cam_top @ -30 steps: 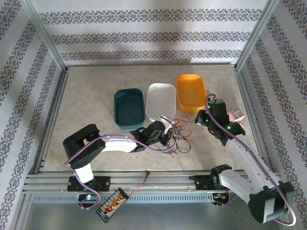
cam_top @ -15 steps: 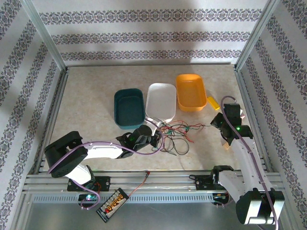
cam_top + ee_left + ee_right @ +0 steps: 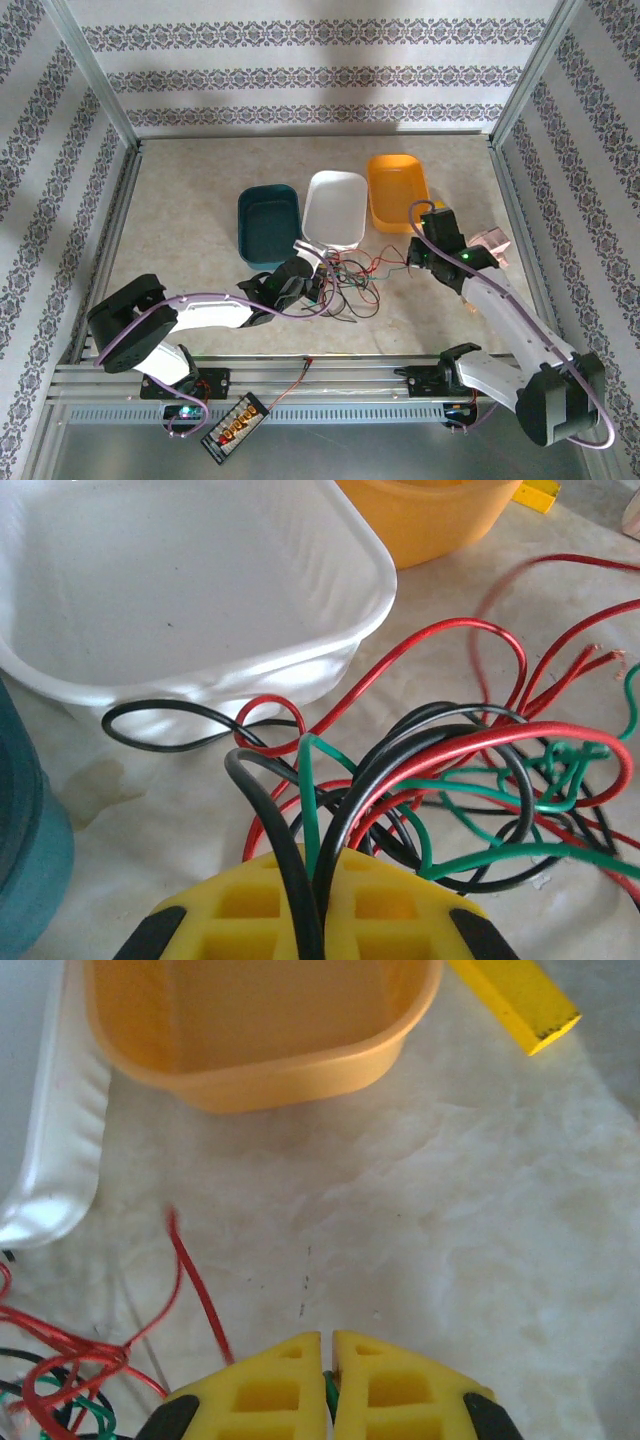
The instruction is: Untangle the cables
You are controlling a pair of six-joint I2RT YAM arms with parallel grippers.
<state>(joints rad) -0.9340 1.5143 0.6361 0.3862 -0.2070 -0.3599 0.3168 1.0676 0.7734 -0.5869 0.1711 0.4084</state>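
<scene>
teal tray (image 3: 269, 228), white tray (image 3: 336, 208), orange tray (image 3: 397, 190) — each empty; left claw (image 3: 312, 885) and right claw (image 3: 328, 1360) clenched on the cables (image 3: 352, 280)

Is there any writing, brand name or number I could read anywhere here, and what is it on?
No text can be read.
Small black circuit board at the near edge: red and yellow marks, too small and blurred to read.
Teal plastic tray, white plastic tray, orange plastic tray: no labels visible.

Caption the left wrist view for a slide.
Left gripper shut on the tangled cables, red, black and green, beside the white tray.
</scene>
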